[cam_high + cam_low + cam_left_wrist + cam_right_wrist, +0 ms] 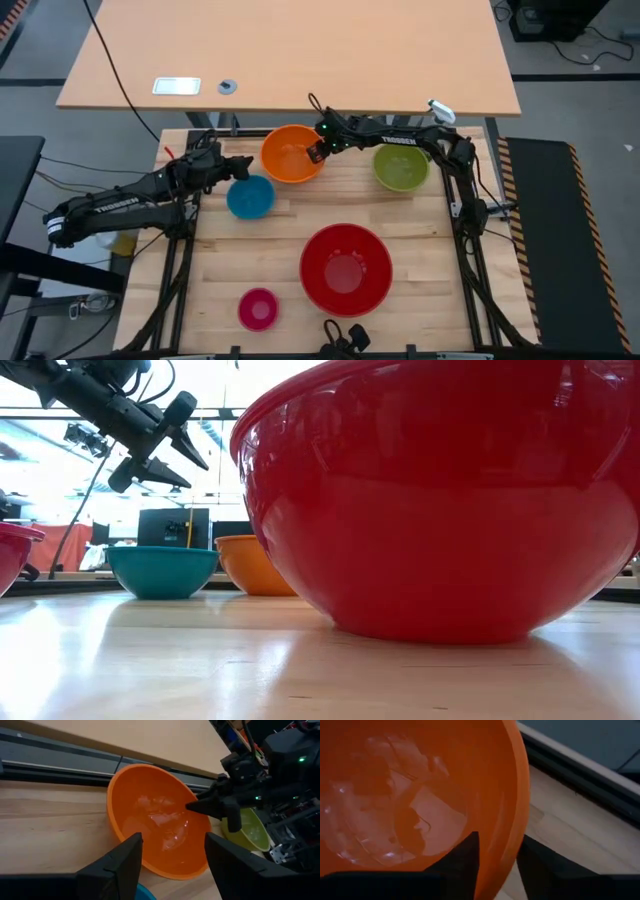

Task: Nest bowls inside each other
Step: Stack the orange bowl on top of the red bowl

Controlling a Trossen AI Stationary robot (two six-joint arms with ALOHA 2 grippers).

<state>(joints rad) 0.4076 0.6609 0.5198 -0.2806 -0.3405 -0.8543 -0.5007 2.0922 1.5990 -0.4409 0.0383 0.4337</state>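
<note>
Five bowls stand on their bases on the wooden table: orange (293, 153) at the far middle, olive-green (401, 167) to its right, blue (250, 197) near its left, big red (346, 267) toward the front and small pink (258, 308) at the front left. My right gripper (318, 150) is at the orange bowl's right rim, closing on it. My left gripper (243, 165) hangs open in the air just left of the orange bowl, above the blue bowl (162, 570), and touches nothing. My right gripper has the orange bowl's right-hand rim (507, 845) between its two fingers, one finger inside the bowl (465, 857) and one outside (535, 865). The fingers slant down from the table's right side. The bowl sits on the table on its base (250, 585).
A light-brown desk (290, 50) stands beyond the table's far edge. The red bowl (440, 500) fills the front middle. Bare wood lies between the blue, red and pink bowls and at the front right.
</note>
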